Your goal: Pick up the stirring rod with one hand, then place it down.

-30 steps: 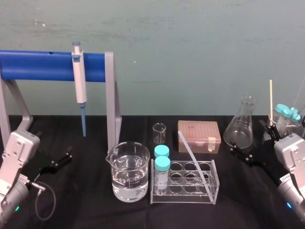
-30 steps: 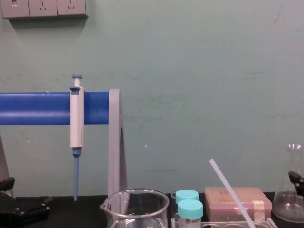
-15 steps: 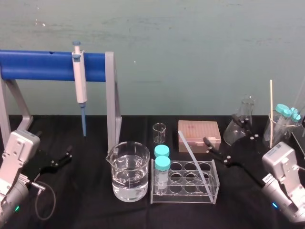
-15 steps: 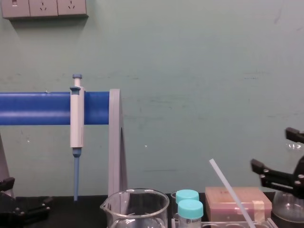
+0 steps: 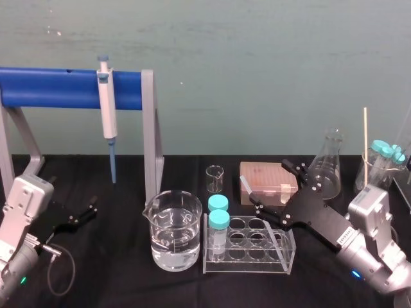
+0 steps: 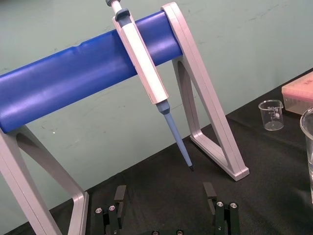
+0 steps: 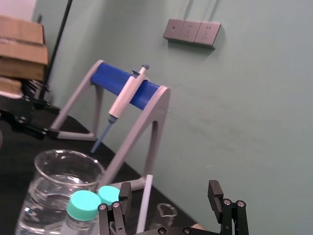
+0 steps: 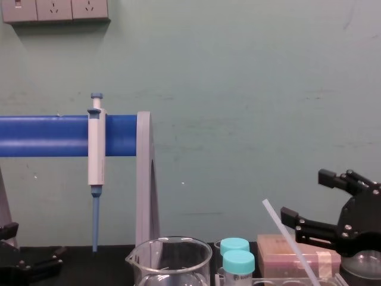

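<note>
The stirring rod [image 5: 248, 190] is a thin whitish stick leaning in the clear tube rack [image 5: 247, 260], its upper end pointing back and left. My right gripper [image 5: 271, 186] is open beside that upper end, one finger on each side, touching nothing. From the right wrist, the rod [image 7: 145, 200] rises between the spread fingers, nearer one of them. From the chest, the rod [image 8: 274, 215] slants just left of the right gripper [image 8: 305, 193]. My left gripper [image 5: 80, 215] rests open low at the left; the left wrist view shows the left gripper [image 6: 165, 192] empty.
A white-and-blue pipette [image 5: 106, 109] hangs on the blue stand [image 5: 64, 88]. A water beaker [image 5: 172, 231] and two teal-capped vials [image 5: 218, 220] stand left of the rod. A pink box [image 5: 268, 181], small beaker [image 5: 215, 178] and flask [image 5: 327, 167] lie behind.
My right arm swung left from beside the flask, carrying its open gripper over to the rod's upper end. The left arm and the rod stayed still.
</note>
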Tool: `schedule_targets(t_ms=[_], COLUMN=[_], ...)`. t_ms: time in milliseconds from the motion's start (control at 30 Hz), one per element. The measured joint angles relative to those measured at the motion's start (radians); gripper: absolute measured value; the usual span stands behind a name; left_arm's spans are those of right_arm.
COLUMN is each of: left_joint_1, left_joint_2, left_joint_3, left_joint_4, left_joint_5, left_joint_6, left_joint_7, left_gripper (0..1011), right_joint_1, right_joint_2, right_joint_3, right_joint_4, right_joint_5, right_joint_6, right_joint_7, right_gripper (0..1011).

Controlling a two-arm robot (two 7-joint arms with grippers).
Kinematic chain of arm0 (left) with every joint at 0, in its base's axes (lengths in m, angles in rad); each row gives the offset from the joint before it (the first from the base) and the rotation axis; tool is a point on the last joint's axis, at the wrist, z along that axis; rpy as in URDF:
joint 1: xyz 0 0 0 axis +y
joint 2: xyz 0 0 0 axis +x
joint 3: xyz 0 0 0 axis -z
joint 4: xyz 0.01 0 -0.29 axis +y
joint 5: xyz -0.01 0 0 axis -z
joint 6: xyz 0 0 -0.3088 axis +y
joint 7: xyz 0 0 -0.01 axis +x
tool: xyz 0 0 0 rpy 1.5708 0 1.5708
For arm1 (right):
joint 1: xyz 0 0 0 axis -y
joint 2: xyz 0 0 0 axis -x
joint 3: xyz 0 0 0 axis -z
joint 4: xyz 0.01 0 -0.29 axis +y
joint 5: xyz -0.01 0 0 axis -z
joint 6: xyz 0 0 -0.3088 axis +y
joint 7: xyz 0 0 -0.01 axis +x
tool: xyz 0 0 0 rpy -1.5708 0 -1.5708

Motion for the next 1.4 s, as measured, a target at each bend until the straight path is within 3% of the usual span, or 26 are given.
schedule_targets(t_ms=[200, 467, 1000, 1400], left_joint_1=[0.0, 0.0, 0.0, 0.0], left_joint_2=[0.0, 0.0, 0.0, 0.0], left_joint_3=[0.0, 0.0, 0.0, 0.0], left_joint_4=[0.0, 0.0, 0.0, 0.0], left_joint_5=[0.0, 0.0, 0.0, 0.0], left_joint_6=[0.0, 0.0, 0.0, 0.0], left_joint_7=[0.0, 0.0, 0.0, 0.0], left_gripper=[1000, 1000, 1000, 1000], right_joint_1=[0.042, 0.072, 0.094, 0.116], right_joint_2=[-0.026, -0.05, -0.079, -0.094], right_joint_3=[0.001, 0.01, 0.042, 0.041], right_joint_4=[0.061, 0.101, 0.156, 0.182], right_joint_5=[0.182, 0.301, 0.382, 0.365], right_joint_6=[0.042, 0.111, 0.258, 0.326], right_joint_7=[0.182, 0.309, 0.389, 0.421], right_gripper=[1003, 1003, 1003, 1003])
